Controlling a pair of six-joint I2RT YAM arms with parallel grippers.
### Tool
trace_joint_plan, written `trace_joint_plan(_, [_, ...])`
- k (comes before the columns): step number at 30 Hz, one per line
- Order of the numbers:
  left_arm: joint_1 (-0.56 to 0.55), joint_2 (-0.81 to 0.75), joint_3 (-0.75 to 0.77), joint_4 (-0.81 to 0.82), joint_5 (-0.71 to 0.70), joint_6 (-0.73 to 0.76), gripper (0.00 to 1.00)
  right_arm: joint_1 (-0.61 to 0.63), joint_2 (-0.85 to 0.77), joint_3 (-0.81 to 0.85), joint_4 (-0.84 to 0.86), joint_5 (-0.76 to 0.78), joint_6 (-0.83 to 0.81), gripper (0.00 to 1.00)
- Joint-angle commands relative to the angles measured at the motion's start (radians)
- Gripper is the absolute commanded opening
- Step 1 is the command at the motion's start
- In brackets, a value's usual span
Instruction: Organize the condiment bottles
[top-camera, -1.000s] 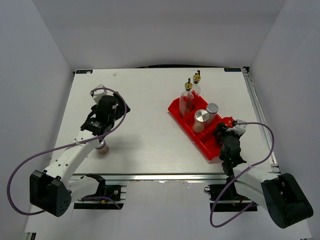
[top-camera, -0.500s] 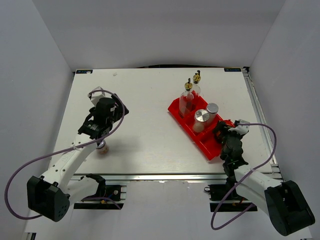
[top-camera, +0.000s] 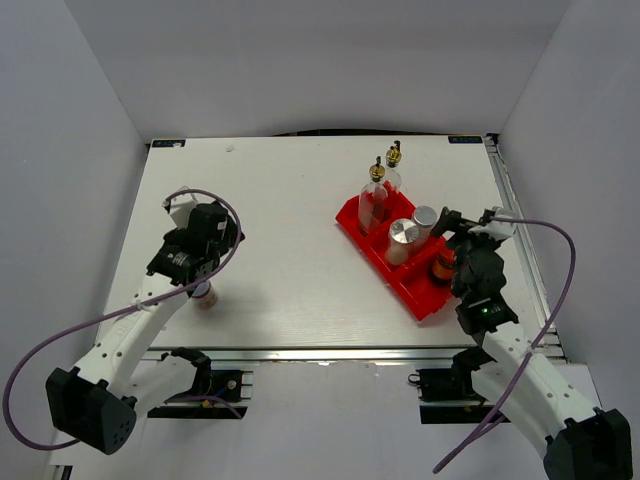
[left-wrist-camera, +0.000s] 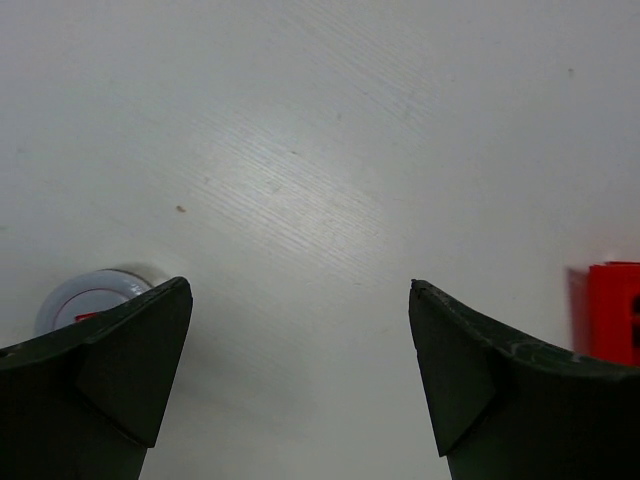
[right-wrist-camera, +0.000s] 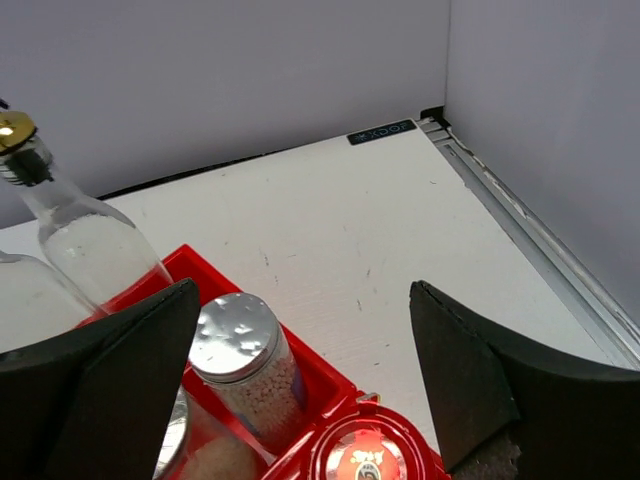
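One shaker (top-camera: 205, 296) is left out, upright on the table (top-camera: 300, 200), lid up, long axis vertical, just beside my left gripper (left-wrist-camera: 300, 290), which gapes wide. The other five look done: bottles (top-camera: 376, 200), two shakers (top-camera: 403, 234) and jar (top-camera: 443, 266) stand in the red bin (top-camera: 418, 298). The right gripper (right-wrist-camera: 300, 290) is wide and empty.

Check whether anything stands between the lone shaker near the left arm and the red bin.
Nothing visible does: only bare table lies between the shaker and the red bin. The open left end effector hangs beside the shaker.
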Motion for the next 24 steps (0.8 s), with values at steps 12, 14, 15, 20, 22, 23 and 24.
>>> trace_joint_plan(12, [0.121, -0.007, -0.050, -0.218, -0.083, -0.035, 0.98, -0.001, -0.018, 0.195, -0.255, -0.218, -0.039, 0.89])
trace_joint_plan(14, [0.140, -0.005, -0.064, -0.187, -0.055, -0.024, 0.98, -0.001, -0.039, 0.192, -0.263, -0.222, -0.041, 0.89])
trace_joint_plan(15, [0.154, 0.003, -0.067, -0.184, -0.037, -0.018, 0.98, -0.001, -0.047, 0.190, -0.266, -0.225, -0.041, 0.89])
trace_joint_plan(20, [0.183, 0.043, -0.100, -0.197, -0.026, -0.006, 0.98, -0.001, -0.074, 0.178, -0.270, -0.208, -0.042, 0.90])
trace_joint_plan(22, [0.197, 0.042, -0.131, -0.169, 0.004, -0.003, 0.98, -0.001, -0.076, 0.177, -0.269, -0.213, -0.041, 0.90])
trace_joint_plan(23, [0.200, 0.043, -0.139, -0.158, 0.017, -0.001, 0.98, -0.001, -0.074, 0.177, -0.269, -0.213, -0.041, 0.89])
trace_joint_plan(24, [0.201, 0.051, -0.156, -0.149, 0.026, -0.001, 0.98, -0.001, -0.073, 0.178, -0.272, -0.215, -0.039, 0.89])
